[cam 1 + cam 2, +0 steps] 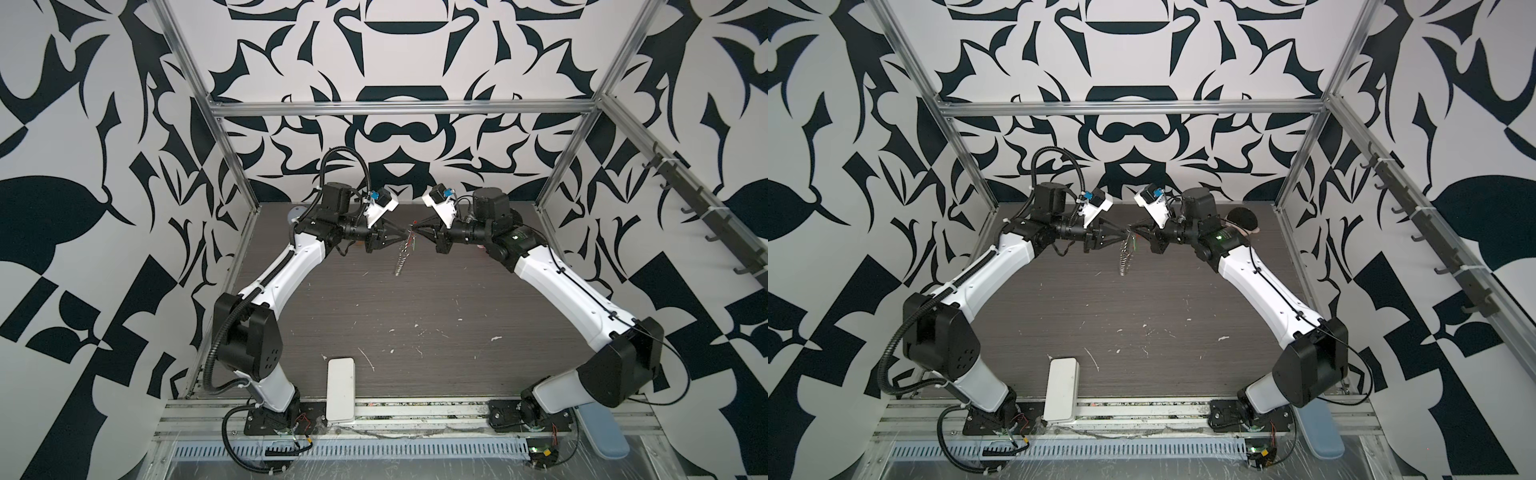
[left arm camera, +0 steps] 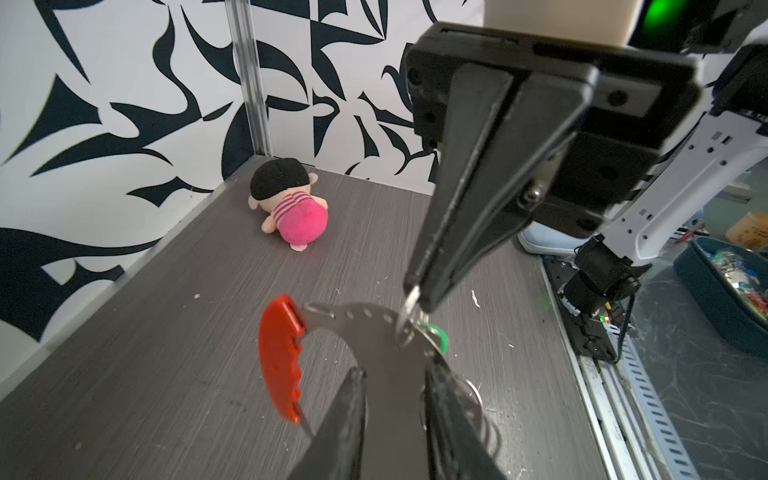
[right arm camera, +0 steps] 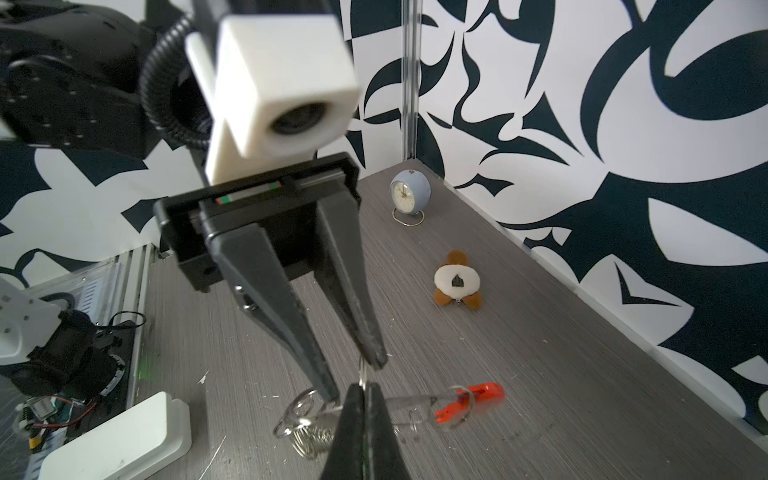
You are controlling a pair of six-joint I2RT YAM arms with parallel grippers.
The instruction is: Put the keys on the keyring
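Grey wood-grain tabletop [image 1: 415, 353], scuffed with white flecks; black-and-white swirl walls [image 1: 83, 124], aluminium frame [image 1: 395, 109]. Left pincer [image 2: 395, 369] stands apart, straddling the flat steel arm of the keyring [image 2: 365, 320], which hangs clear of the tabletop. Right pincer [image 2: 419, 299] clamped on a thin silvery part of it; green-headed key [image 2: 438, 334] just beside those tips. Beyond, a pink plush doll [image 2: 295, 208].

Both top views look from high at the front, down and toward the back wall [image 1: 395, 137]. They stand far enough off to take in the whole surface [image 1: 374, 332]. The left wrist camera sits close behind the left gripper [image 2: 395, 368], looking along it at the right gripper [image 2: 417, 297]. The right wrist camera sits likewise and faces the opposite way. All four views share the keyring [image 2: 278, 357] between the gripper tips.
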